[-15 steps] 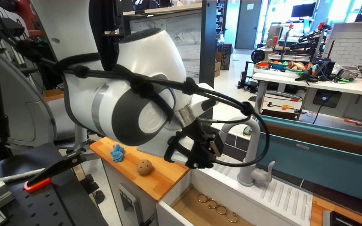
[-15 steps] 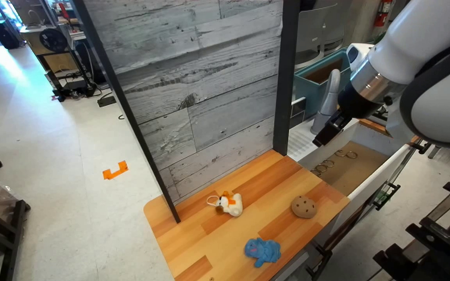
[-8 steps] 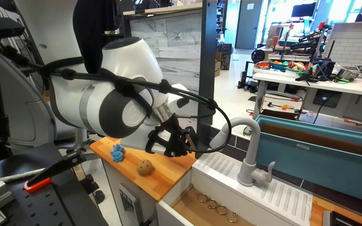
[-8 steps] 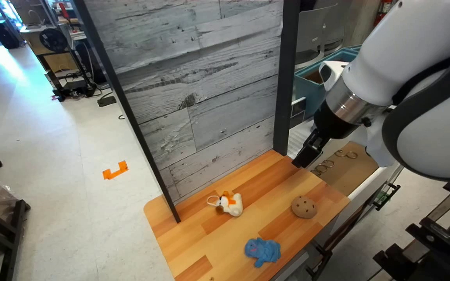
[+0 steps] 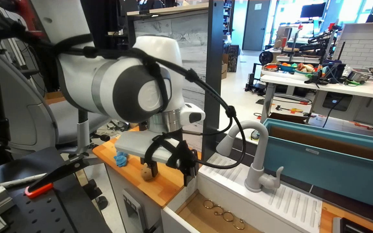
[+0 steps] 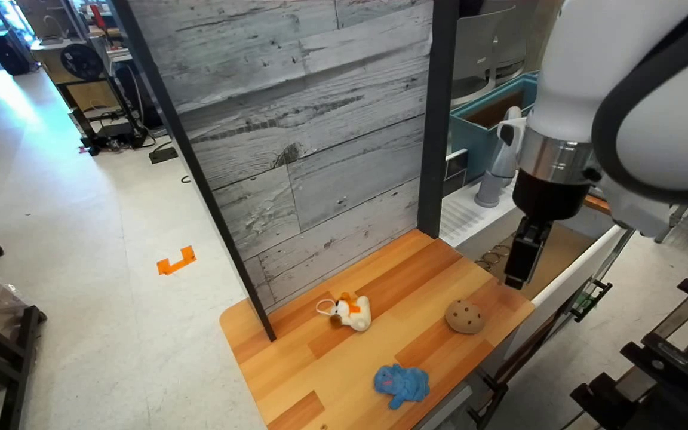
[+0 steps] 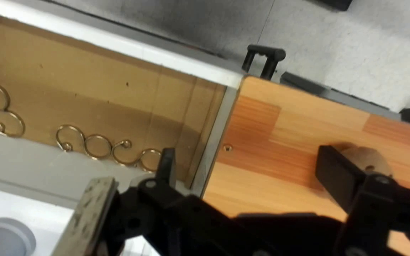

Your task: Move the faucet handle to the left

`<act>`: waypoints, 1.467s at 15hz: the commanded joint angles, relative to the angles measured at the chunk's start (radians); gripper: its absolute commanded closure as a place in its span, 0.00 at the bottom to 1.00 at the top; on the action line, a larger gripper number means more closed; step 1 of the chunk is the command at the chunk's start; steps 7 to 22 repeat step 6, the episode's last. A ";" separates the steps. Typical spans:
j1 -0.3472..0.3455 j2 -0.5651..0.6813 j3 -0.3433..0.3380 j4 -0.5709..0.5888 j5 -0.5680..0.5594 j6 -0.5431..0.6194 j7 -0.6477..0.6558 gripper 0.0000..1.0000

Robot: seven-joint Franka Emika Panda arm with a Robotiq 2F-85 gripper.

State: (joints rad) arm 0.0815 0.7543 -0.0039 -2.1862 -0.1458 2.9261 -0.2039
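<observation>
Faucet handle (image 5: 278, 177), claw (image 5: 171, 176) well apart, depth unclear

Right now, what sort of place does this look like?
Probably a robotics lab with a pretend kitchen: I see a robot arm, a grey faucet and, in the background, a crowded white table.

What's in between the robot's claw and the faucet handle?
In an exterior view, some white ledge and then the faucet's grey base lie between the claw and the faucet handle.
</observation>
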 commanded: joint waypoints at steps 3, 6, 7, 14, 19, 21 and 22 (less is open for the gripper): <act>-0.102 -0.089 0.050 -0.002 -0.002 -0.219 -0.039 0.00; -0.122 -0.134 0.048 -0.007 0.002 -0.285 -0.050 0.00; -0.122 -0.134 0.048 -0.007 0.002 -0.285 -0.050 0.00; -0.122 -0.134 0.048 -0.007 0.002 -0.285 -0.050 0.00; -0.122 -0.134 0.048 -0.007 0.002 -0.285 -0.050 0.00; -0.122 -0.134 0.048 -0.007 0.002 -0.285 -0.050 0.00; -0.122 -0.134 0.048 -0.007 0.002 -0.285 -0.050 0.00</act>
